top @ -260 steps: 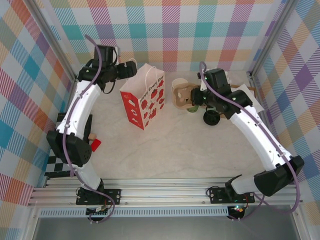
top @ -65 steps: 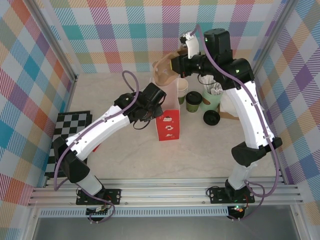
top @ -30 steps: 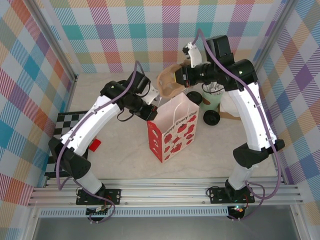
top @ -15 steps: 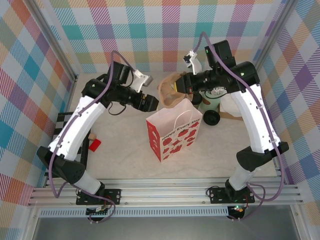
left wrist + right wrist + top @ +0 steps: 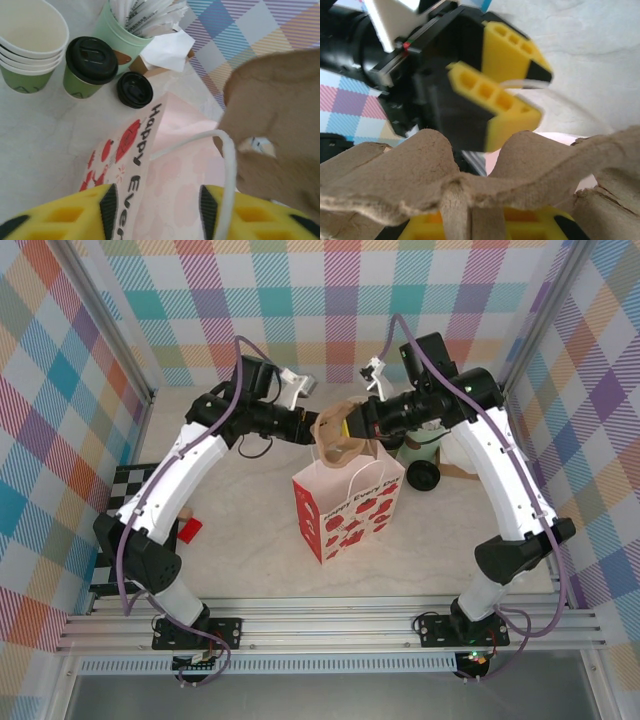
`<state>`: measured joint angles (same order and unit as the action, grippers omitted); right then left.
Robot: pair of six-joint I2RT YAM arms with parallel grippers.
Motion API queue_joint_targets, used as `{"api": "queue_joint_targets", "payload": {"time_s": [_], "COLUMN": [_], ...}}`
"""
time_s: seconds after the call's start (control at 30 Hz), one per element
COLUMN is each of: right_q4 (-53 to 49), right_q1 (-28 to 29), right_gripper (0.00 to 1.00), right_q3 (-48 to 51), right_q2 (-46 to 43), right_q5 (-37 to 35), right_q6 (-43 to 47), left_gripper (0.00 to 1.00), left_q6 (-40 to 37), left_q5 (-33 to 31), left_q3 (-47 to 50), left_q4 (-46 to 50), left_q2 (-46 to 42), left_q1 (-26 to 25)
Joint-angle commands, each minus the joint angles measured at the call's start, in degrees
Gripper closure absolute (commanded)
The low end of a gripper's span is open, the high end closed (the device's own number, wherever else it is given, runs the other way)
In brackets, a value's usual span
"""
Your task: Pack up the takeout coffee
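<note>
Cardboard carrier hangs clamped in our right gripper over the paper bag. Our left gripper stands with jaws apart at the bag's white cord handle. We see the takeout coffee on the table beside the stacked cups.

Pastel plaid walls closed in the back and both sides, framed by slanting metal posts. The bench was pale and faintly marbled, evenly lit, with grooved aluminium rails along its near edge.
</note>
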<state>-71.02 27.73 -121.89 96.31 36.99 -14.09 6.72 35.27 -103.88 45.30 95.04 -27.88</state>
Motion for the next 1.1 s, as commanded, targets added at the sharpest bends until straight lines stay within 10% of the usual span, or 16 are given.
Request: {"api": "queue_joint_targets", "payload": {"time_s": [0.0, 0.17, 0.73, 1.07], "right_q4": [2.2, 0.96, -3.26, 0.78], "right_q1": [-0.22, -0.22, 7.78, 10.53], "right_gripper": [1.0, 1.0, 1.0, 1.0], "right_q3": [3.49, 9.21, 14.83, 22.82], "right_q2": [-1.43, -0.67, 3.5, 2.98], "right_q5": [3.47, -1.12, -32.51, -36.43], "right_q6": [1.69, 1.71, -4.11, -0.32], "left_gripper": [0.71, 1.0, 1.0, 1.0], "left_q6": [3.37, 5.06, 12.63, 23.47], "left_q5": [-1.95, -0.53, -9.24, -19.44], "left_q3": [-1.7, -1.39, 0.06, 5.1], "left_q4": [-2.62, -4.38, -6.73, -9.55], "left_q2": [1.02, 1.77, 0.18, -3.54], "left_q1": [0.13, 0.11, 0.11, 0.11]}}
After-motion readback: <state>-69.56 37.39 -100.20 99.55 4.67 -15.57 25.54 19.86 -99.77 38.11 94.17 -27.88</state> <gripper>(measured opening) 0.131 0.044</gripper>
